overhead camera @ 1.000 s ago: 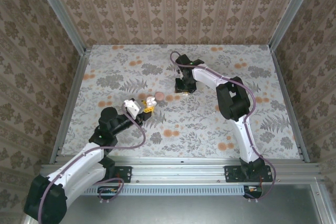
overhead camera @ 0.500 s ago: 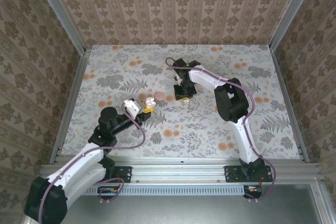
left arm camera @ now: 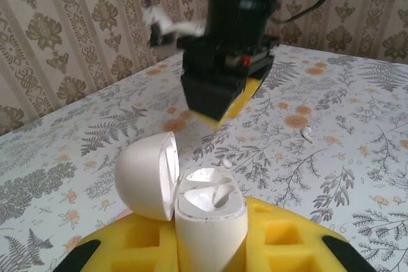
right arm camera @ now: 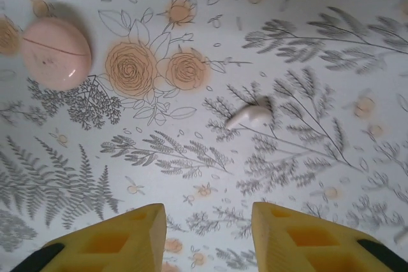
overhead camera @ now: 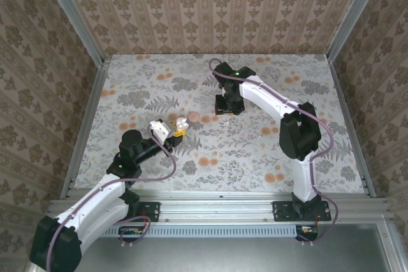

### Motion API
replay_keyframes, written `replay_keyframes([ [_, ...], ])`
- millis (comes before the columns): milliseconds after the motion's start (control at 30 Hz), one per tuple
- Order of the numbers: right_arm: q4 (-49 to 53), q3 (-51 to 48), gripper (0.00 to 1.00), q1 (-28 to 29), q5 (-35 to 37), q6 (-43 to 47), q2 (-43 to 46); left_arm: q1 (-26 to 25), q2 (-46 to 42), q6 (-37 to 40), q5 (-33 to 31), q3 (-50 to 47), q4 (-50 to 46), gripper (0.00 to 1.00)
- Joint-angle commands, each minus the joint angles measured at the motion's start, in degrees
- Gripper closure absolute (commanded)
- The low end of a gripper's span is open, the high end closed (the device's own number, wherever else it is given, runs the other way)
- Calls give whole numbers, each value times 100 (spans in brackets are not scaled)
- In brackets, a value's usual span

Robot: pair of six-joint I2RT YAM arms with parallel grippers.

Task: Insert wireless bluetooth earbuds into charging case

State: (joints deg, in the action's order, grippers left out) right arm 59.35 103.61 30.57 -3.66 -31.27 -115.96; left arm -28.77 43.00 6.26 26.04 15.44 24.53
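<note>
The white charging case (left arm camera: 210, 214) stands upright between the yellow pads of my left gripper (left arm camera: 210, 250), which is shut on it. Its lid (left arm camera: 145, 173) is flipped open to the left and both sockets are bare. From above, the case (overhead camera: 181, 123) sits left of the table's middle. One white earbud (right arm camera: 250, 114) lies on the table ahead of my right gripper (right arm camera: 207, 227), whose jaws are open with nothing between them and hover above it. In the left wrist view, two earbuds (left arm camera: 224, 163) (left arm camera: 306, 134) lie on the table beyond the case, below the right gripper (left arm camera: 220, 109).
A salmon-pink round disc (right arm camera: 56, 53) lies on the table to the left of the earbud, between the two grippers (overhead camera: 194, 117). The flower-patterned table (overhead camera: 255, 151) is ringed by patterned walls and metal posts.
The right gripper rose higher above the table, its jaws now wider apart. Its elbow swung right. The left arm and the case stayed still.
</note>
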Motion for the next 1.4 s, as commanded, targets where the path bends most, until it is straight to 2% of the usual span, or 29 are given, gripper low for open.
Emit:
replay_keyframes([
  [0,-150,-182,59,-134,269,-1096,69,55,-15,83,-66,196,-6,92],
  [233,-2,133,60,-217,263,-1552,-454,65,-11,85,-39,228,-35,92],
  [667,-206,-9,59,-216,37,-1558,-1009,65,-135,68,-55,205,-19,92],
  [1100,-494,-92,56,-227,-236,-1593,-1301,74,-148,68,-64,244,-98,92],
  [1367,-388,-104,55,-224,-135,-1549,-1340,76,-135,69,-66,248,-98,92],
])
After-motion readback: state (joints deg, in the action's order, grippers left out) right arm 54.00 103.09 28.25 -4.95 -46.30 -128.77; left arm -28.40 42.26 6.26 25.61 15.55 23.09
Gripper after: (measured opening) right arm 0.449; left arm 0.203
